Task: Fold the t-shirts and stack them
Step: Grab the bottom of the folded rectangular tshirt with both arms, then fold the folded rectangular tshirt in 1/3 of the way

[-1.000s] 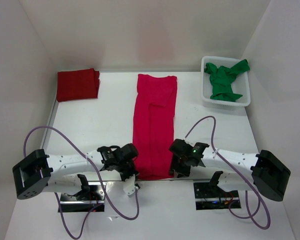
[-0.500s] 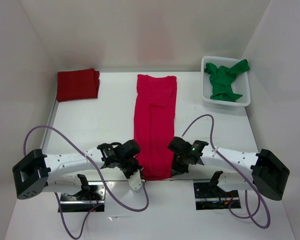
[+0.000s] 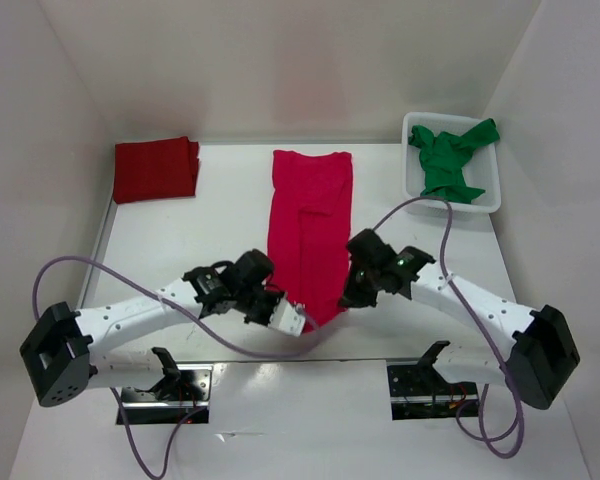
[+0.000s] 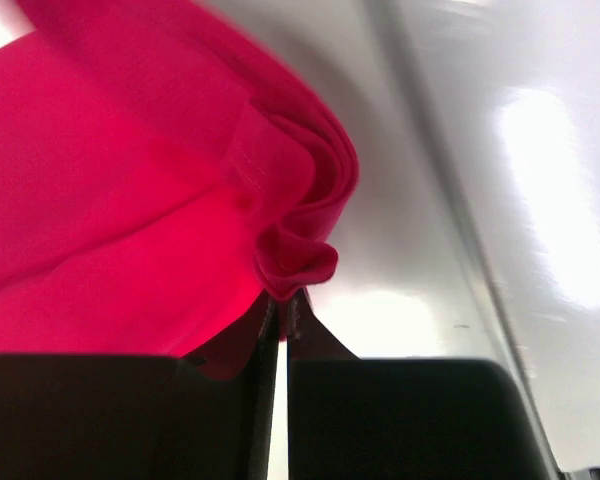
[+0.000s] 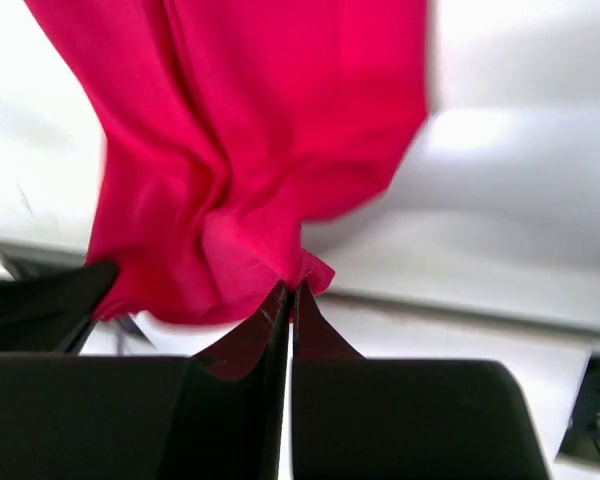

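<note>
Mid-fold on crimson t-shirt [image 3: 310,210]: left gripper [image 3: 288,318] and right gripper [image 3: 350,297] both pinched tight on its 6 o'clock hem corners. Next I'd carry them toward 12 o'clock, evenly.

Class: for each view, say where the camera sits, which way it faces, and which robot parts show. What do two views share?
Top external: above and behind the bases, looking down on the table; left arm and right arm show.
Left wrist: on the left arm, facing along the left gripper, shut on the crimson t-shirt.
Right wrist: likewise, right gripper shut on it.
Shared: both wrist views show that pinched shirt.
</note>
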